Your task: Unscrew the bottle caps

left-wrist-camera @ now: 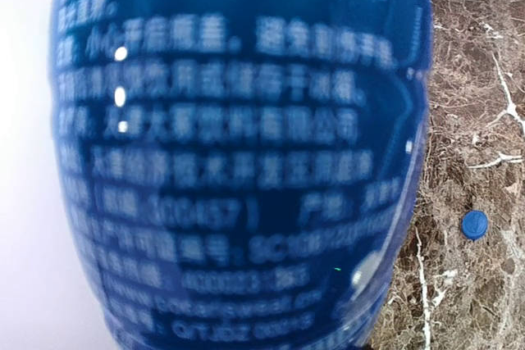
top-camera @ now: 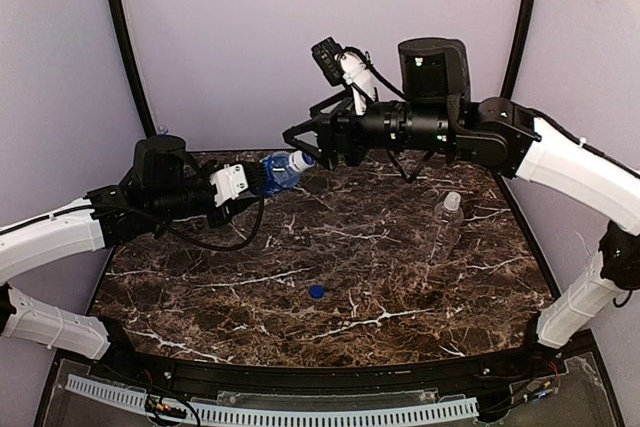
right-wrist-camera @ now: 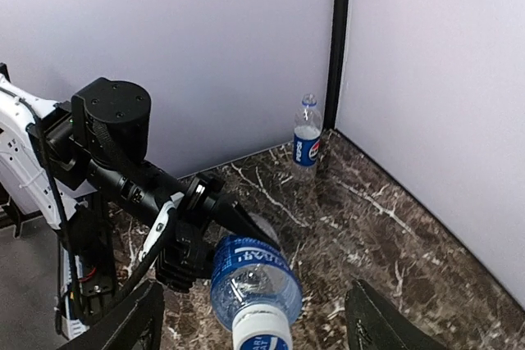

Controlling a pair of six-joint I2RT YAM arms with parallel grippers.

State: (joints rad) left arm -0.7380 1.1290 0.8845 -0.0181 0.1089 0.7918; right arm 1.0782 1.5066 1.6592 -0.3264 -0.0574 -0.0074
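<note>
The left gripper is clamped on the held bottle, which lies roughly level in the air above the far left part of the surface, neck pointing toward the right arm. Its blue label fills nearly the whole left wrist view, so the left fingers themselves are hidden there. The white cap is on the neck.

The right gripper faces that cap end-on. Its fingers are spread wide, one on each side of the cap, and neither touches it. From the right wrist, the cap sits about midway between them at the bottom edge of the picture, with the left arm behind the bottle.

The blue cap lies loose on the surface near the middle front, well apart from every bottle; it also shows at the right edge of the left wrist view.

The plain bottle stands upright on the right side of the surface with a second white cap on it. The corner bottle, with a blue label band, stands upright at the far left corner against the wall; whether it wears a cap I cannot tell.
</note>
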